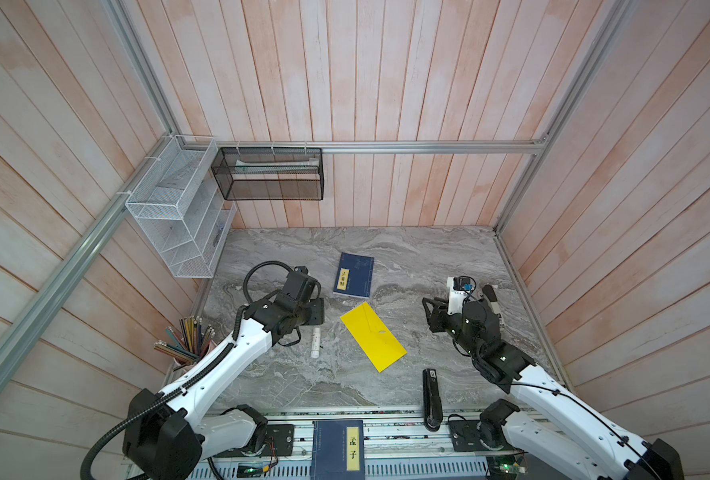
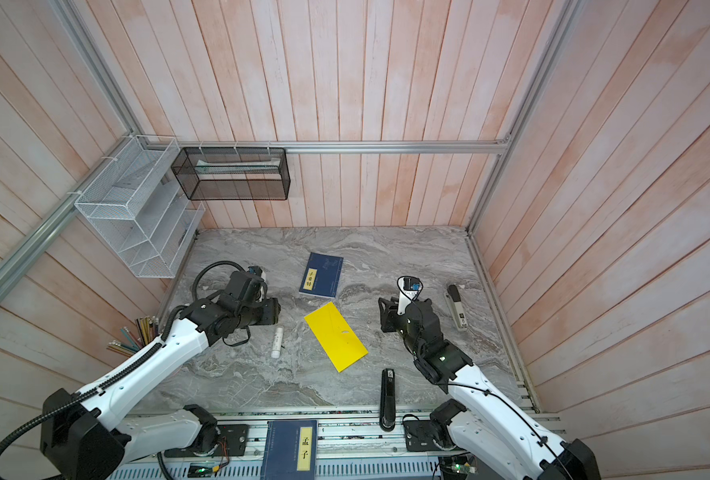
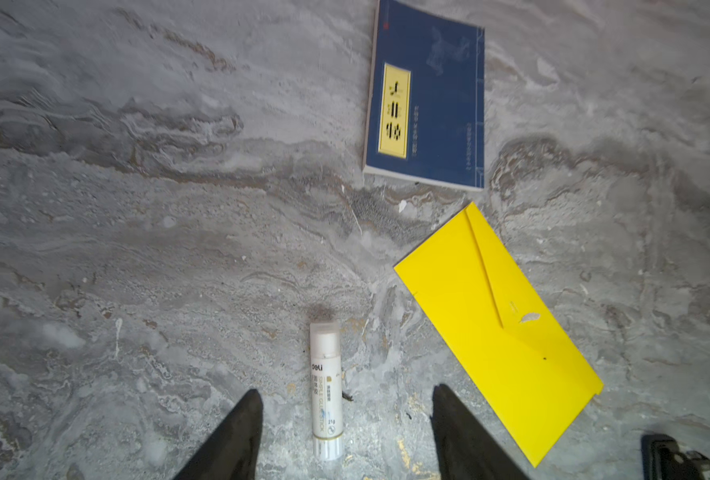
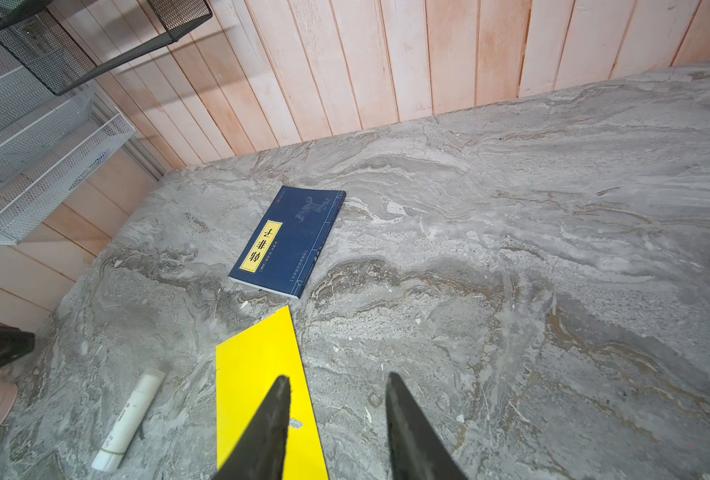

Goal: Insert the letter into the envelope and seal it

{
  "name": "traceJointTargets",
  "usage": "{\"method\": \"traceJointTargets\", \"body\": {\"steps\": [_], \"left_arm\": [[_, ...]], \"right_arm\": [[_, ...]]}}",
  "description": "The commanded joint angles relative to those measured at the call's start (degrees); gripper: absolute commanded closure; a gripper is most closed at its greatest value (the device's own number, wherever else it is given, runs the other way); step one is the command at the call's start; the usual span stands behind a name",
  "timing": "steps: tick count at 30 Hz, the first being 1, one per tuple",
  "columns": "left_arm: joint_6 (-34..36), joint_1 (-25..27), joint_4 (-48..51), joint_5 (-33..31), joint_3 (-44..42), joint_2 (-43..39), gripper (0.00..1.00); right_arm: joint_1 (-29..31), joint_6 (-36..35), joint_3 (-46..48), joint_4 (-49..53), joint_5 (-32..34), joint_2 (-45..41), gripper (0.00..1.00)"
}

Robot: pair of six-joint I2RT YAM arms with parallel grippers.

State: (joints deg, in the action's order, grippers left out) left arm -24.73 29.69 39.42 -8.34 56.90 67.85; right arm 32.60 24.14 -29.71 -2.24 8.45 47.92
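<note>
The bright yellow envelope [image 1: 373, 336] [image 2: 335, 336] lies flat and slanted in the middle of the marble table, its flap folded down [image 3: 498, 328]. The letter is hidden from every view. My left gripper [image 3: 347, 390] hovers open to the left of the envelope [image 1: 315, 311] [image 2: 272, 311]. A white glue stick [image 3: 326, 390] lies on the table between its fingers, untouched. My right gripper [image 4: 338, 376] stands open and empty to the right of the envelope [image 1: 430, 309] [image 2: 386, 311]. In the right wrist view one of its fingers overlaps the envelope's edge [image 4: 257, 374].
A dark blue book [image 1: 355, 275] lies just behind the envelope. The glue stick [image 1: 315, 342] lies to its left. A black stapler [image 1: 431, 399] rests near the front edge and another stapler [image 2: 457, 307] at the right. A pencil cup [image 1: 187, 340] stands at the left. Mesh baskets [image 1: 174, 208] [image 1: 268, 174] hang on the walls.
</note>
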Motion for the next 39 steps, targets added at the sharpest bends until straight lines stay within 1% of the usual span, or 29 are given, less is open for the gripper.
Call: {"method": "traceJointTargets", "body": {"steps": [1, 5, 8, 9, 10, 11, 13, 18, 21, 25, 29, 32, 33, 35, 39], "left_arm": [[1.39, -1.46, -2.54, -3.50, 0.84, -2.12, 0.32], [2.73, -4.07, -7.96, -3.53, -1.60, -5.51, 0.31], [3.32, -6.04, -13.09, -4.33, -4.28, -8.35, 0.26], [3.46, -6.67, -14.59, -4.62, -5.11, -9.15, 0.22], [3.70, -7.25, -16.23, -5.03, -5.95, -9.88, 0.12], [3.87, -7.77, -17.77, -5.42, -6.86, -10.65, 0.07], [4.22, -9.08, -20.72, -6.08, -8.49, -11.49, 0.04], [6.16, -10.10, -30.41, -9.51, -14.29, -13.53, 0.03], [8.73, -10.15, -39.64, -12.49, -19.95, -16.31, 0.03], [12.55, -10.09, -55.09, -15.98, -29.88, -20.29, 0.03], [18.57, -10.19, -67.70, -20.08, -36.73, -20.42, 0.03], [23.46, -10.42, -72.68, -22.98, -39.29, -18.52, 0.03], [24.10, -10.52, -73.34, -23.81, -39.77, -18.08, 0.02], [25.05, -11.09, -75.84, -24.74, -41.47, -17.52, 0.02], [24.56, -13.24, -81.66, -23.75, -45.81, -17.53, 0.01]], "right_arm": [[0.39, -2.45, -0.43, -1.05, 2.90, -0.37, 0.61], [0.27, -5.59, -0.22, -1.43, 5.69, -0.95, 0.60], [-0.13, -7.84, 0.78, -3.15, 8.24, -1.46, 0.59], [-0.17, -8.64, 1.37, -4.24, 9.37, -1.72, 0.58], [-0.26, -9.73, 2.25, -5.68, 10.62, -2.12, 0.58], [-0.38, -10.96, 3.21, -7.50, 11.51, -2.66, 0.58], [-0.75, -13.42, 5.39, -11.54, 13.03, -3.54, 0.58], [-3.29, -18.14, 9.83, -21.22, 15.66, -3.18, 0.57], [-5.44, -19.68, 12.19, -27.70, 16.77, -1.69, 0.56], [-7.90, -21.59, 16.33, -39.78, 18.55, 1.44, 0.53], [-10.77, -23.05, 17.46, -46.40, 17.55, 6.55, 0.52], [-12.98, -23.83, 18.81, -52.52, 17.20, 10.97, 0.51], [-13.64, -24.16, 19.21, -54.29, 17.03, 12.10, 0.51], [-14.90, -25.69, 20.14, -58.41, 17.20, 15.05, 0.50], [-16.87, -27.69, 22.92, -66.37, 16.85, 19.38, 0.49]]}}
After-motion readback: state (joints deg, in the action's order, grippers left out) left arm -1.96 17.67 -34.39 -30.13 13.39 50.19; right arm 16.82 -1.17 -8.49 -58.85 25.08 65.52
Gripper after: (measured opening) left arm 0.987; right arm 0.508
